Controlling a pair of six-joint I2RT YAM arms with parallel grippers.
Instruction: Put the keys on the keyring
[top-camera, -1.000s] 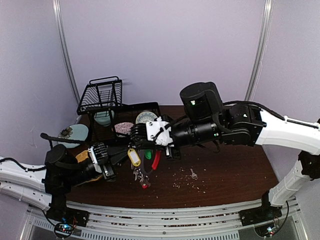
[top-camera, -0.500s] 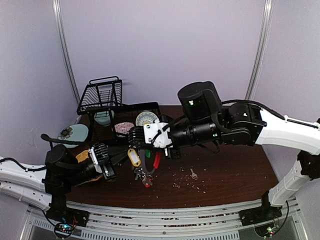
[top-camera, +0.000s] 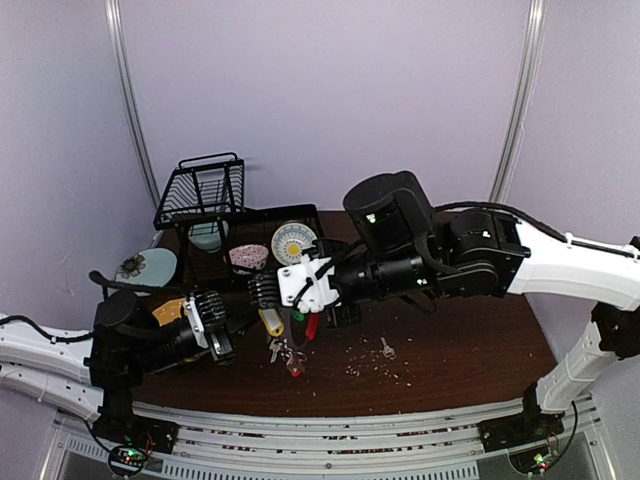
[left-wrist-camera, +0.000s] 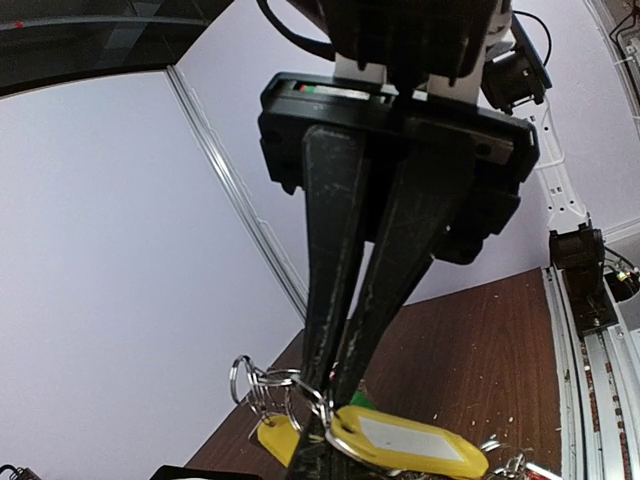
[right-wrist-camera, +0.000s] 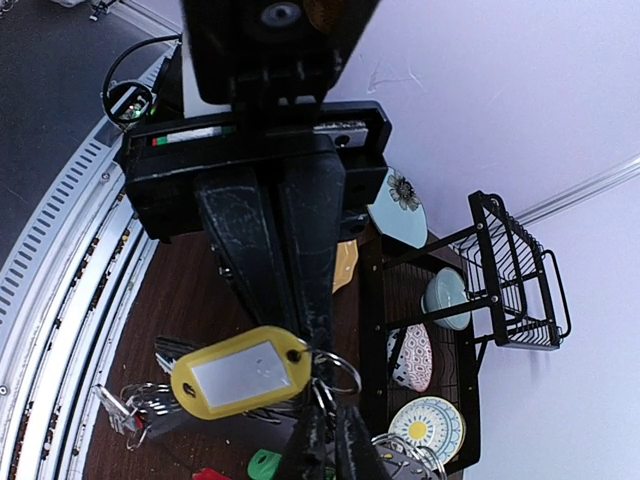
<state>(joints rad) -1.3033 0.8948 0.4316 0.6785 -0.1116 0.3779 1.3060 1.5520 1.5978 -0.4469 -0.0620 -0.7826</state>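
The keyring (top-camera: 285, 335) hangs between my two grippers: silver rings (left-wrist-camera: 262, 386), a yellow tag (top-camera: 272, 322), a green head, a red clip (top-camera: 312, 325) and several keys (top-camera: 290, 362) hanging above the table. My left gripper (top-camera: 250, 310) is shut on the rings; its fingers (right-wrist-camera: 305, 260) come down to them in the left wrist view. My right gripper (top-camera: 265, 297) meets it tip to tip, shut on the same rings (right-wrist-camera: 340, 378); its fingers (left-wrist-camera: 335, 250) pinch them beside the yellow tag (left-wrist-camera: 410, 445). One loose silver key (top-camera: 386, 348) lies on the table to the right.
A black dish rack (top-camera: 200, 190) stands at the back left, with a yellow-patterned plate (top-camera: 292, 240), a patterned bowl (top-camera: 248, 257) and a teal dish (top-camera: 150, 265) near it. Crumbs (top-camera: 365, 368) are scattered on the brown table. The front rail runs along the near edge.
My right arm has shifted left and a little lower, carrying the rings and yellow tag down with it. The left gripper has edged right. The loose key has not moved.
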